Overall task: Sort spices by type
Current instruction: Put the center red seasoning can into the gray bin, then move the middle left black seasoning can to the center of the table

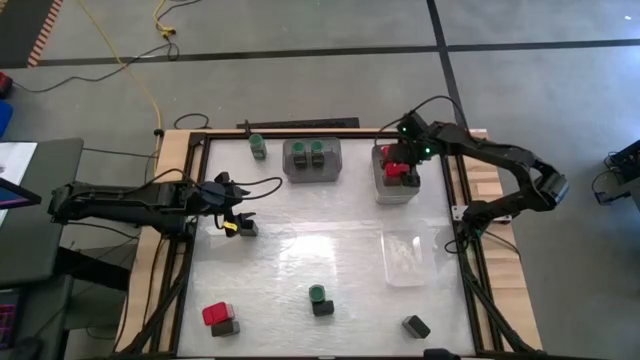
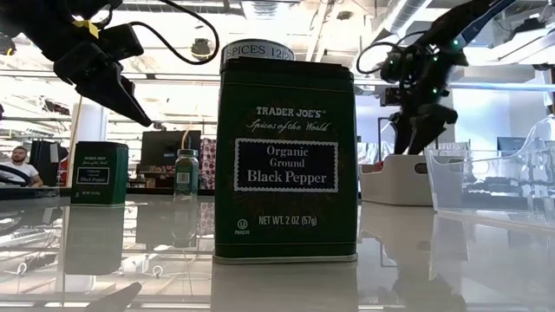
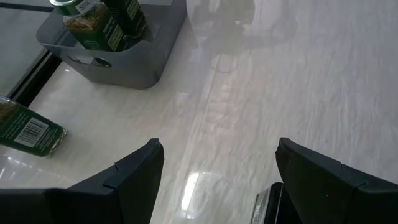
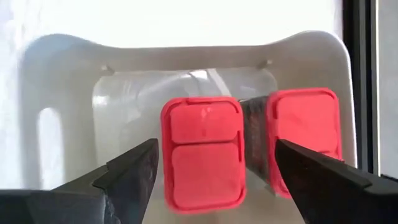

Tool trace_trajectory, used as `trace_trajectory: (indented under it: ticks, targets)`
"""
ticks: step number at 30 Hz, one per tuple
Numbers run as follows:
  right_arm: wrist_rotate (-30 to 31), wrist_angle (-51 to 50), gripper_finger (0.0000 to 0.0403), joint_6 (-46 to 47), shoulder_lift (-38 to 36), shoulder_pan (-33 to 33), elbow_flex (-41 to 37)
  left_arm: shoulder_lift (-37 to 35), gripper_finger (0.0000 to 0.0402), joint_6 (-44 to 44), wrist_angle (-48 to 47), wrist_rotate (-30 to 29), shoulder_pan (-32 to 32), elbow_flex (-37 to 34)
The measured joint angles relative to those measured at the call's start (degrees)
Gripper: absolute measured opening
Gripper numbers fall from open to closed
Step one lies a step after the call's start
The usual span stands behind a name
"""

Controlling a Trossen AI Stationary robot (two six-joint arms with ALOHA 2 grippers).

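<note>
My left gripper (image 1: 236, 212) is open and hangs above the table's left side, just above a dark tin (image 1: 246, 229); a corner of that tin (image 3: 267, 204) shows between its fingers. My right gripper (image 4: 214, 168) is open over the white tray (image 1: 398, 188) at the far right, its fingers on either side of a red-lidded box (image 4: 204, 152) without touching it. A second red-lidded box (image 4: 305, 132) stands beside the first one. The grey tray (image 1: 312, 170) holds two green-lidded jars (image 3: 93, 22). One green-lidded jar (image 1: 258, 146) sits by the far edge.
A clear tray (image 1: 405, 257) lies right of centre. Near the near edge are a green-lidded jar with a dark tin (image 1: 320, 299), a red box with a dark block (image 1: 220, 318), and a dark tin (image 1: 416, 326). The black pepper tin (image 2: 286, 156) fills the low view.
</note>
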Motion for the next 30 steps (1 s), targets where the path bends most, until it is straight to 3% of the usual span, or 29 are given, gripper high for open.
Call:
trace_trajectory:
  ticks: [8,13,17,22,30]
  targets:
    - [0.0,-3.0,0.0361,14.8,-1.8,0.3,3.0,0.0,0.0298,0.0,0.0,0.0,0.0,0.0]
    - [-0.1,-3.0,0.0361,18.4,-7.8,2.5,3.0,0.0,0.0298,0.0,0.0,0.0,0.0,0.0]
    - [0.2,-3.1,0.0361,28.2,-13.4,5.9,3.0,0.0,0.0298,0.0,0.0,0.0,0.0,0.0]
    - [10.2,-4.7,0.0352,44.7,-18.7,12.8,3.1,0.0,0.0298,1.6,0.2,0.0,0.0,0.0]
    - [22.7,-5.9,0.032,64.1,-20.5,30.8,3.1,0.0,0.0298,0.1,0.8,0.0,0.0,0.0]
